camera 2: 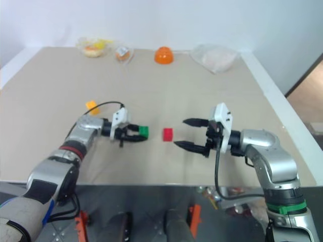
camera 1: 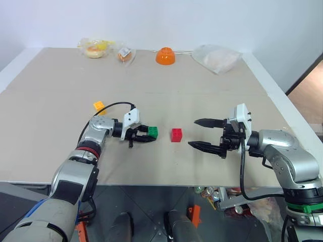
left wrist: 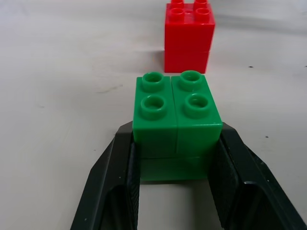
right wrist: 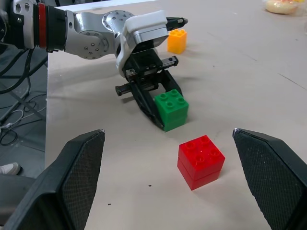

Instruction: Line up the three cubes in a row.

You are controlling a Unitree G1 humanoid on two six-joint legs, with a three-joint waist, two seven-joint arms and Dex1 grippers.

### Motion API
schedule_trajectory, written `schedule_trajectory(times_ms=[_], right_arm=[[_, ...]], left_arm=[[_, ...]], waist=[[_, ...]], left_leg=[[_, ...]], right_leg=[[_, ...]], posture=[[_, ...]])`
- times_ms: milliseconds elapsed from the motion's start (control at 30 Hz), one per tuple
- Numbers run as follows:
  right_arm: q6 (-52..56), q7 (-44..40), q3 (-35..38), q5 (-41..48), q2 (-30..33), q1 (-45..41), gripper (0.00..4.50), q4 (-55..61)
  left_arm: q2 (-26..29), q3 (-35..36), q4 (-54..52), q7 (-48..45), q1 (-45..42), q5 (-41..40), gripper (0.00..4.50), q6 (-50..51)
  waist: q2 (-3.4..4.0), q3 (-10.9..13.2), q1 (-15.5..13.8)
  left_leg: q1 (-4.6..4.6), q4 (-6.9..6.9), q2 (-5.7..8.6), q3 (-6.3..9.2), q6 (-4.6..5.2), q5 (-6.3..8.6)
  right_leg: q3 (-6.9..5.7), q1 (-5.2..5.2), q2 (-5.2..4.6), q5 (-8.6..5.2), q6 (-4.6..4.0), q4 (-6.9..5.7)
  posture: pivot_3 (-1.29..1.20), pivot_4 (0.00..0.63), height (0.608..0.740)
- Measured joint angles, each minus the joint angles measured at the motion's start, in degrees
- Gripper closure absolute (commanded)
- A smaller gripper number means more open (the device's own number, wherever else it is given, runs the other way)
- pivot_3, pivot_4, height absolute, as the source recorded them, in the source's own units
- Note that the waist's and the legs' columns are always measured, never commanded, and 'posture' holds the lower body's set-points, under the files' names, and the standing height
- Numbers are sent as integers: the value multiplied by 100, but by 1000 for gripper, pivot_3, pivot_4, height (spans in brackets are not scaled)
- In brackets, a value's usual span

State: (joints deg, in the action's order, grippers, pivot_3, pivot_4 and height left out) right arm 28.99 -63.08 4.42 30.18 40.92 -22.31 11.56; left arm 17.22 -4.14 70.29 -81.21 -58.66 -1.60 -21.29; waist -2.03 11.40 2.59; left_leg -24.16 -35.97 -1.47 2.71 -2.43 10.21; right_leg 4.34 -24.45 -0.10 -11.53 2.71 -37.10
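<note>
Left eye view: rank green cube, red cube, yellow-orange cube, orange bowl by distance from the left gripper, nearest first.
1. Green cube: clamped in the left gripper.
2. Red cube: just past it, toward the right gripper.
3. Yellow-orange cube: behind the left arm.
4. Orange bowl: far table edge.

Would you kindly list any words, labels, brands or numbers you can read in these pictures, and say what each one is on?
None can be read: the green cube, red cube, yellow-orange cube and orange bowl bear no lettering.
The bags at the table's far edge show no legible print.
</note>
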Motion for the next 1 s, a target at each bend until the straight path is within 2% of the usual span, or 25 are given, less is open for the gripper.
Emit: schedule_trajectory(times_ms=[200,500,1000], right_arm=[[-7,-24,-11,-2,0,-51,62,-14],[-18,-57,-54,-7,0,-130,62,-69],[3,-63,-53,-4,152,-131,62,-69]], left_arm=[[101,131,-56,-309,88,-113,3176,43],[177,265,-56,-269,175,-116,3176,41],[-87,297,-54,-132,176,-116,3176,1]], waist=[[0,0,9],[0,0,4],[0,0,7]], left_leg=[[1,-1,-2,0,0,0],[0,-3,-2,0,0,0],[1,-3,-2,0,0,0]], right_leg=[[0,0,1,1,0,-1],[0,1,1,1,1,-2],[0,1,2,2,1,-3]], posture=[[0,150,740],[0,150,740],[0,150,740]])
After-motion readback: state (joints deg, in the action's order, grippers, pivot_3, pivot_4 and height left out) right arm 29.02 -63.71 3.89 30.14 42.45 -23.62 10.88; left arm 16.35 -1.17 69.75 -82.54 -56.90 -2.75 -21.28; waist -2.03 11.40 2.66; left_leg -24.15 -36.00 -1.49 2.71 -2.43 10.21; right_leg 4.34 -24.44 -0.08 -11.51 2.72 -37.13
